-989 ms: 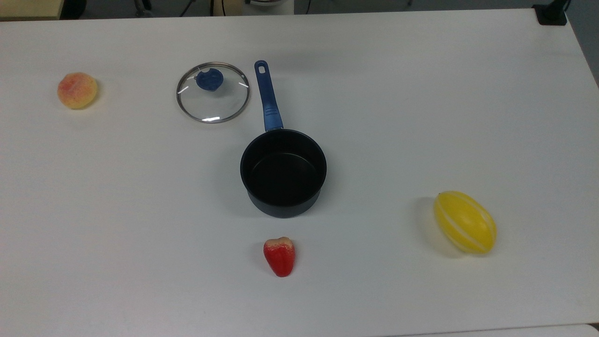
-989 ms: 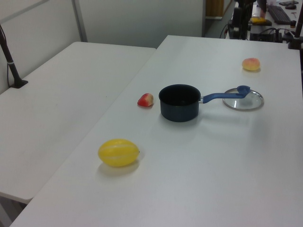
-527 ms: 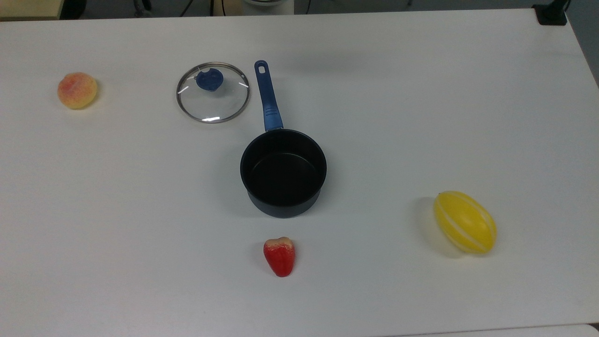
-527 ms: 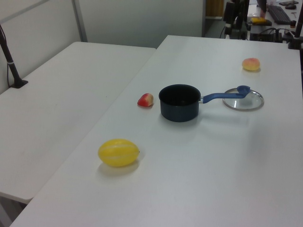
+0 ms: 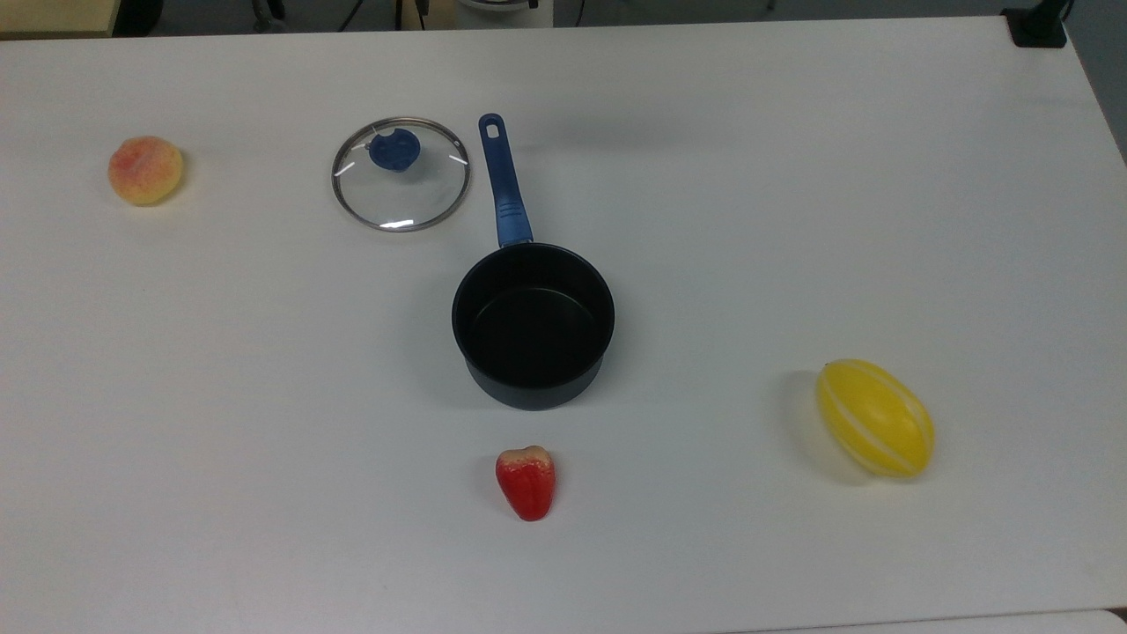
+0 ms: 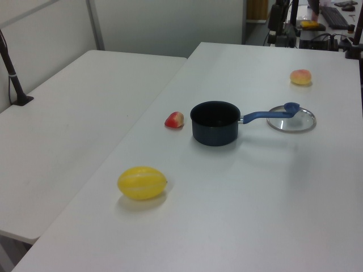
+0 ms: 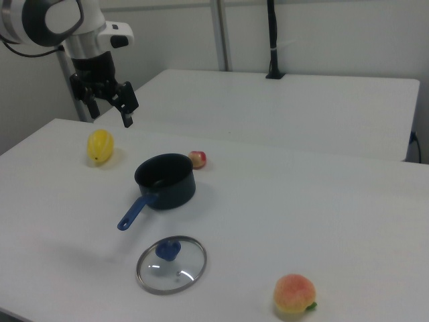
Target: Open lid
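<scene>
The lid (image 5: 401, 189), a clear glass disc with a metal rim and a blue knob (image 5: 394, 150), lies flat on the white table, off the saucepan. It rests just to the top view's left of the pan's blue handle (image 5: 502, 180). The dark saucepan (image 5: 533, 326) stands uncovered and empty mid-table. In the right view the lid (image 7: 171, 265) lies near the front edge and the saucepan (image 7: 165, 180) stands behind it. My gripper (image 7: 108, 109) hangs high at the right view's upper left, well above and away from the pan and lid, open and holding nothing.
A peach (image 5: 145, 170) sits at the top view's far left. A red fruit (image 5: 526, 482) lies in front of the pan. A yellow melon (image 5: 874, 417) lies at the top view's right. A second white table (image 6: 68, 113) adjoins in the left view.
Nothing on the table has moved. Dark arm parts at the left view's top edge have shifted a little.
</scene>
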